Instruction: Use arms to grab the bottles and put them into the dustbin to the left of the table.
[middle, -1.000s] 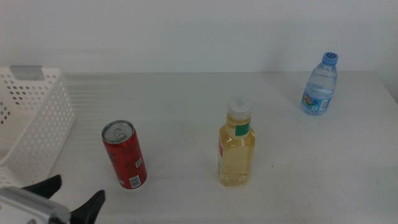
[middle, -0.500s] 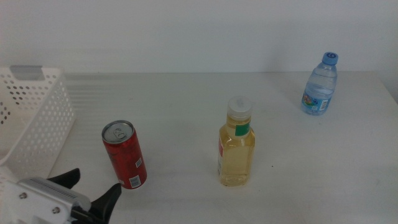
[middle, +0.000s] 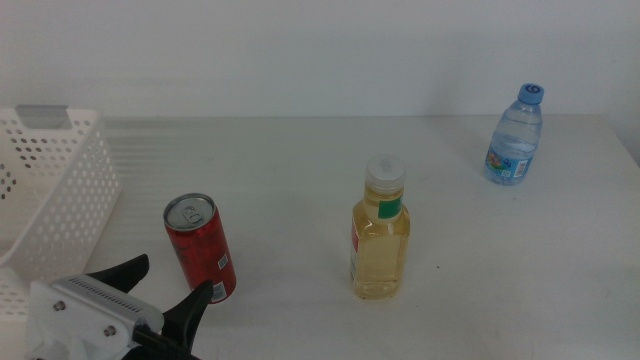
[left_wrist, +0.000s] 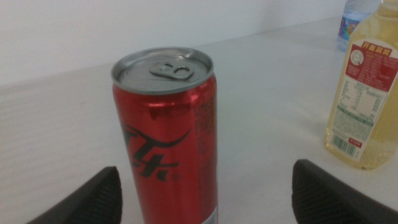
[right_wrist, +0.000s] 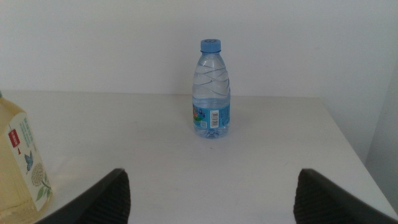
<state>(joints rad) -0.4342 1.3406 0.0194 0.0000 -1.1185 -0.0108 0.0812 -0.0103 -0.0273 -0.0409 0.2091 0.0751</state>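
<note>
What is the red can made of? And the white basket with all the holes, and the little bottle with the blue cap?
The red can looks like thin metal: it has a glossy painted body and a silvery top with a pull tab. The white basket seems to be moulded plastic, matt, with rows of round holes. The little bottle looks like clear, ribbed plastic that you can see through, with a blue plastic-looking cap.

The red can (left_wrist: 166, 134) is glossy metal with a brushed silver lid. The yellow-liquid bottle (middle: 380, 242) is clear smooth plastic with a paper-like label and a white plastic cap. The far water bottle (right_wrist: 211, 89) is clear ribbed plastic. The basket (middle: 52, 205) is white perforated plastic. The table (middle: 300, 170) looks matt white.
</note>
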